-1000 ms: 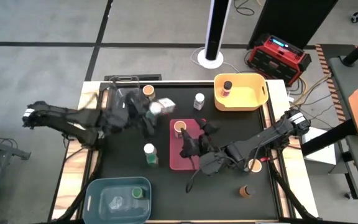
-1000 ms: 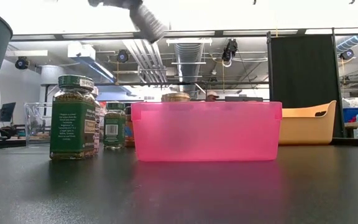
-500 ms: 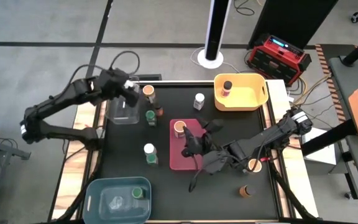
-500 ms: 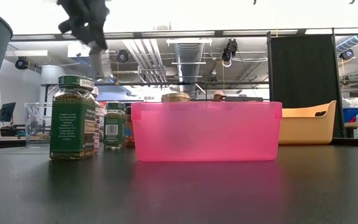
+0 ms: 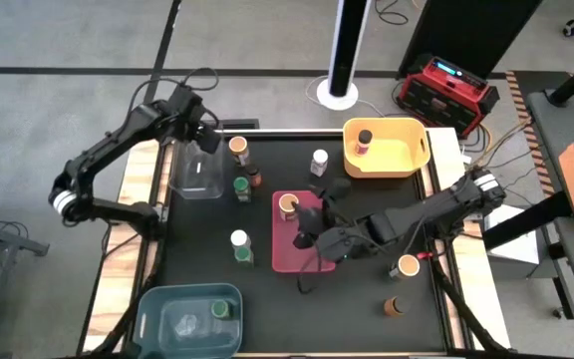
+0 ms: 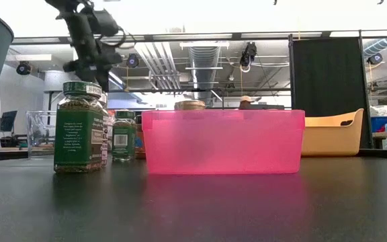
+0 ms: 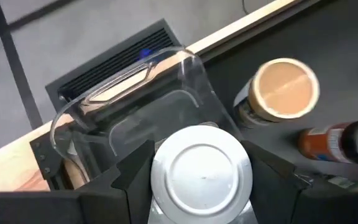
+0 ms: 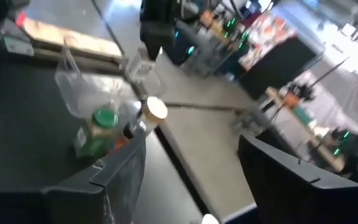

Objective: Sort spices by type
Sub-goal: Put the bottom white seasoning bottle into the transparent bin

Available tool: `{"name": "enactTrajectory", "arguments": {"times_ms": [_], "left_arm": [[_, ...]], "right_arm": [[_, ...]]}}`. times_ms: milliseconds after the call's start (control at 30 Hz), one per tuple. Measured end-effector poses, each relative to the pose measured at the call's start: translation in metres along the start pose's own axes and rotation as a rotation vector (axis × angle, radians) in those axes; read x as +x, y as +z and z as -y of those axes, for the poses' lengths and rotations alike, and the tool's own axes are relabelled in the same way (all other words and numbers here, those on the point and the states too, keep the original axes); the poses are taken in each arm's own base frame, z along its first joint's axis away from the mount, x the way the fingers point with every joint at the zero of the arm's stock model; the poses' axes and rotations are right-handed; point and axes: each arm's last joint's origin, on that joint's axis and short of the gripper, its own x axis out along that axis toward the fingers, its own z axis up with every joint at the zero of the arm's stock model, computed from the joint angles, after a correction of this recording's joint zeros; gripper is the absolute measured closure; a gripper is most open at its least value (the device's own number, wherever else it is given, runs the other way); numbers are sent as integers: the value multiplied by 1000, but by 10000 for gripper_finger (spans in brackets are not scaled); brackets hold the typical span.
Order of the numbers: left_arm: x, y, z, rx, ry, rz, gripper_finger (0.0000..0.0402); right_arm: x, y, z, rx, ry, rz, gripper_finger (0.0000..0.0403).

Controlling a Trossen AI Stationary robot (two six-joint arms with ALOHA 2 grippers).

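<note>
My left gripper (image 5: 205, 142) hangs above the clear bin (image 5: 193, 178) at the table's far left, shut on a white-lidded spice jar (image 7: 201, 171). My right gripper (image 5: 319, 212) hovers open over the pink bin (image 5: 289, 254), nothing between its fingers (image 8: 123, 174). One tan-lidded jar (image 5: 288, 204) stands in the pink bin. Loose jars stand on the table: a tan-lidded one (image 5: 237, 147), two green-lidded ones (image 5: 241, 184), a reddish one (image 5: 255, 178), and two white-lidded ones (image 5: 319, 160) (image 5: 238, 241). My left gripper pinches the white-lidded jar between its two fingers, which stand on opposite sides of the jar's top (image 7: 160, 177). The fingers slant down from above. The lid hides where they meet the jar's wall. The jar is lifted clear above the clear bin, lid toward the wrist.
A yellow bin (image 5: 407, 158) at the far right holds a dark-lidded jar (image 5: 365, 138). A blue bin (image 5: 167, 319) at the near left holds a green-lidded jar (image 5: 219, 309). Two more jars (image 5: 407, 266) (image 5: 395, 306) stand at the near right.
My left gripper has swung from the table's middle toward the far left corner with the white-lidded jar, tipping downward, and has come lower over the clear bin. My right gripper has shifted a little toward the far edge above the pink bin and has turned somewhat.
</note>
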Motion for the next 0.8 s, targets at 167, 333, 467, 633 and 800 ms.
{"name": "enactTrajectory", "arguments": {"times_ms": [167, 333, 467, 633, 800], "left_arm": [[23, 11, -7, -20, -71, -23, 216], [40, 13, -12, -27, -58, -68, 216], [49, 14, -15, -36, -64, -64, 216], [55, 10, -15, -43, -68, -45, 216], [62, 8, -15, -47, -80, -15, 216]], "right_arm": [[-3, -13, 15, 46, 7, -89, 175], [-7, -21, 17, 67, 8, -131, 183], [-7, -26, 14, 76, 8, -139, 184], [-6, -31, 12, 96, 4, -152, 184], [-6, -32, 12, 105, 2, -155, 184]]}}
